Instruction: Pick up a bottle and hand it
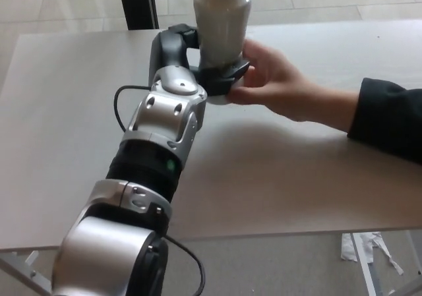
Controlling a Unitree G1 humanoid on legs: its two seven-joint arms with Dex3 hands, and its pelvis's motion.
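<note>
White bottle (222,19) in left hand (198,62)

head camera, looking down, table (297,190) close

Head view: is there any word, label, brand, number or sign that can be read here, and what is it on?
None can be read.
White bottle in the left hand: plain surface, no label showing.
Left arm shell: no lettering visible.
Person's hand and dark sleeve: no text.
Table: bare of print.
</note>
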